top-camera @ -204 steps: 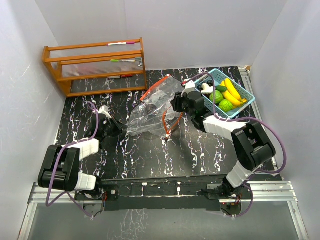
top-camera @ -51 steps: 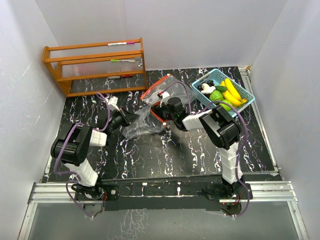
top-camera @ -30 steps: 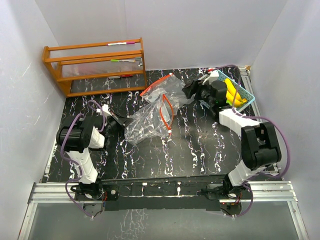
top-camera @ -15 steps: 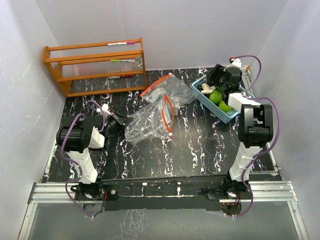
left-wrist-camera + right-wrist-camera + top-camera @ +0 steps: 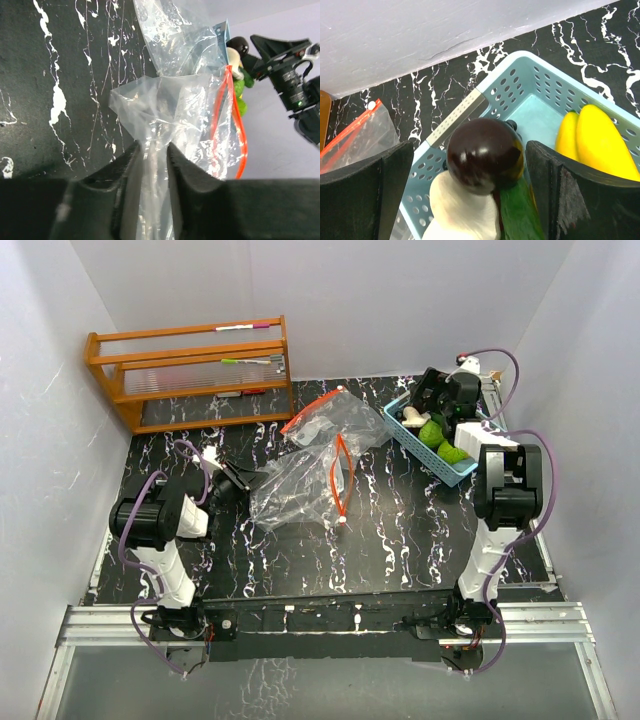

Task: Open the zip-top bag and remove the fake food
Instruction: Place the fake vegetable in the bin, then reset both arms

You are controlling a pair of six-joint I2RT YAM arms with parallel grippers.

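The clear zip-top bag (image 5: 310, 470) with its orange-red zip lies crumpled mid-table, mouth gaping. My left gripper (image 5: 236, 483) sits at its left corner. In the left wrist view the jaws (image 5: 152, 150) stand a little apart and the bag's film (image 5: 185, 110) passes loosely between them. My right gripper (image 5: 437, 400) hangs wide open over the light-blue basket (image 5: 455, 468). A dark, round piece of fake food lies between its fingers with gaps on both sides. Yellow bananas (image 5: 592, 140) and a green piece (image 5: 517, 210) lie beside it. Round green fruits (image 5: 437, 435) show from above.
A wooden rack (image 5: 190, 370) stands at the back left. The basket's perforated wall (image 5: 535, 80) sits close to the back wall and the right wall. Black marbled tabletop (image 5: 300, 550) stretches in front of the bag.
My right arm swung from the bag to the basket and its jaws have widened around the dark, round piece of fake food. My left jaws, shut a moment ago on the bag's corner, have parted.
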